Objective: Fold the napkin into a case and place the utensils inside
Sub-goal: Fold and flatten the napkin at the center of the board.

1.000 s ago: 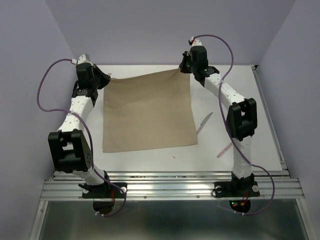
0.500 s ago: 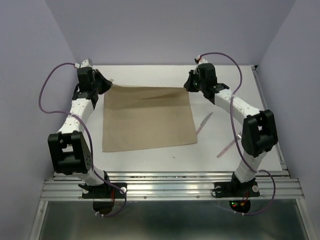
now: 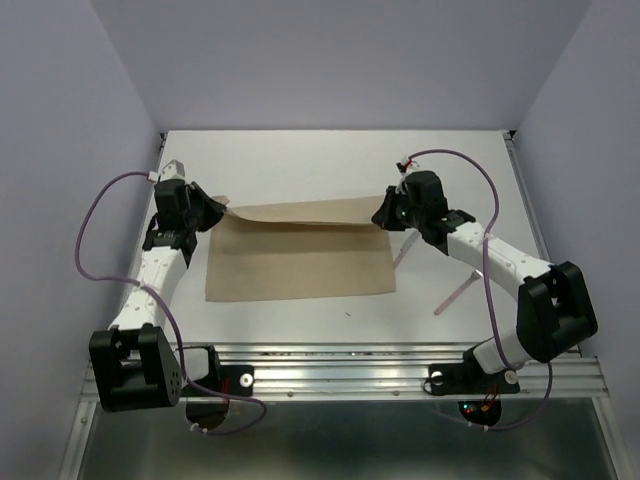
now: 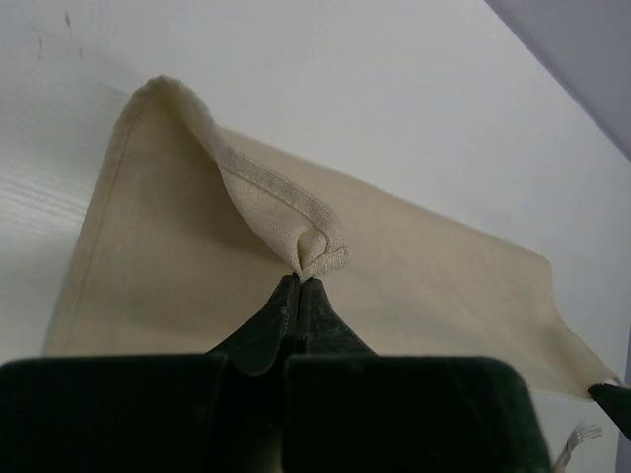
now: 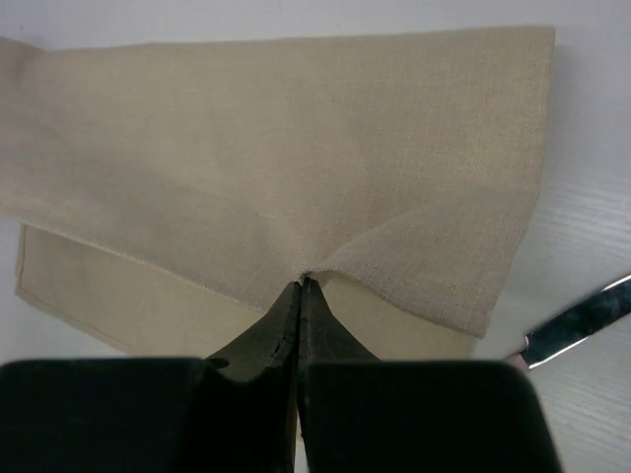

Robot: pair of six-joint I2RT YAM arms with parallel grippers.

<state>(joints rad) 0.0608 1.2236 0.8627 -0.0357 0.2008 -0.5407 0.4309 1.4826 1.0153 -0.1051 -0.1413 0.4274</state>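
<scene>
— Pincers?
— My left pincer point(image 4: 299, 283) is clamped on the napkin's point(image 3: 300, 262) far left corner, my right pincer point(image 5: 299, 286) on its far right edge.
— Napkin?
— Near half flat on bench point(image 3: 300, 160); far edge held above it.

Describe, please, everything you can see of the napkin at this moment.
The napkin is a plain beige-tan woven cloth with a stitched hem, on the white table. Its near part lies flat. Its far edge is raised and drawn over toward the near side, a fold only partly made. The left jaws and the right jaws are shut on that raised edge, near its two corners.
</scene>
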